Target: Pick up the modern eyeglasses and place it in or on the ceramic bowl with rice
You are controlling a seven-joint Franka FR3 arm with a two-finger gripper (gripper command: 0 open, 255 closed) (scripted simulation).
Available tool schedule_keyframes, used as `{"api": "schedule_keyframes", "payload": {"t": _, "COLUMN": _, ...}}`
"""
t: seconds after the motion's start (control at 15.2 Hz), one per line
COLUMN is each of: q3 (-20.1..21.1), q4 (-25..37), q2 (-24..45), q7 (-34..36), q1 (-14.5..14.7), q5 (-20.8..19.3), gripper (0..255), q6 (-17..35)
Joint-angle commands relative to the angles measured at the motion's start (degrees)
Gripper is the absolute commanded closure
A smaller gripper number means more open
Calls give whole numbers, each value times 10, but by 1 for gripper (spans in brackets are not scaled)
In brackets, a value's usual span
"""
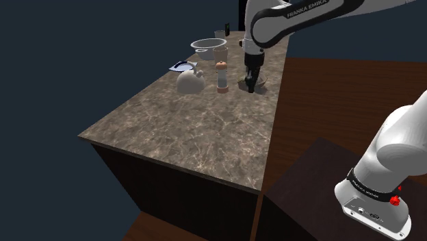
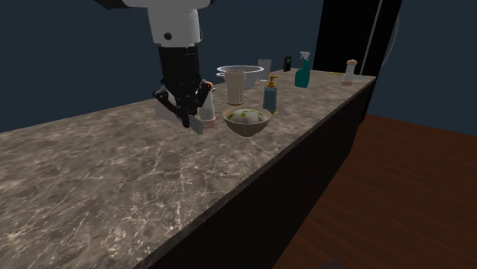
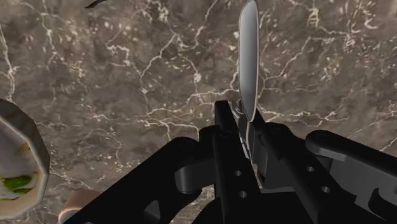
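Stone-patterned countertop (image 2: 92, 183) with pale veins, long and dark-fronted, over a wooden floor (image 2: 397, 176). The gripper (image 2: 186, 115) hangs low over the counter, pointing down, just beside the bowl of rice (image 2: 246, 121) on the second exterior view's left; bowl and gripper are apart. The jaws are pinched narrow onto the eyeglasses (image 3: 248, 57). In the wrist view the 2 black fingers (image 3: 224, 137) clasp the frame, and 1 grey lens stands edge-on beyond the fingertips, off the counter surface (image 3: 127, 76). In the second exterior view the eyeglasses (image 2: 196, 122) show as pale pieces under the gripper, tilted, clear of the stone. The bowl is tan outside, with white rice and green flecks inside; its rim (image 3: 19, 165) also shows in the wrist view off to 1 side of the gripper (image 3: 245, 121). Behind the bowl in the second exterior view are a soap bottle (image 2: 270, 95) with a pump top, a pale cup (image 2: 235, 84) and a metal bowl (image 2: 239, 71). Farther along the counter stands a teal spray bottle (image 2: 303, 70). In the shoulder view the white arm reaches in from above and the gripper (image 1: 251, 77) is near the counter's far right edge. A white teapot (image 1: 190, 81) sits well to its left, with a slim bottle (image 1: 222, 75) between them.
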Motion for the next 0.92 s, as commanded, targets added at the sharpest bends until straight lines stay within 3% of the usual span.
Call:
{"api": "schedule_keyframes", "payload": {"t": 0.0, "q3": 0, "q4": 12, "q2": -3, "q7": 0, "q1": 0, "q5": 0, "gripper": 255, "q6": -16}}
{"api": "schedule_keyframes", "payload": {"t": 0.2, "q3": 0, "q4": 27, "q2": -5, "q7": 0, "q1": 0, "q5": 0, "gripper": 255, "q6": -33}}
{"api": "schedule_keyframes", "payload": {"t": 0.86, "q3": -58, "q4": 195, "q2": 145, "q7": -105, "q1": -48, "q5": -2, "gripper": 255, "q6": -50}}
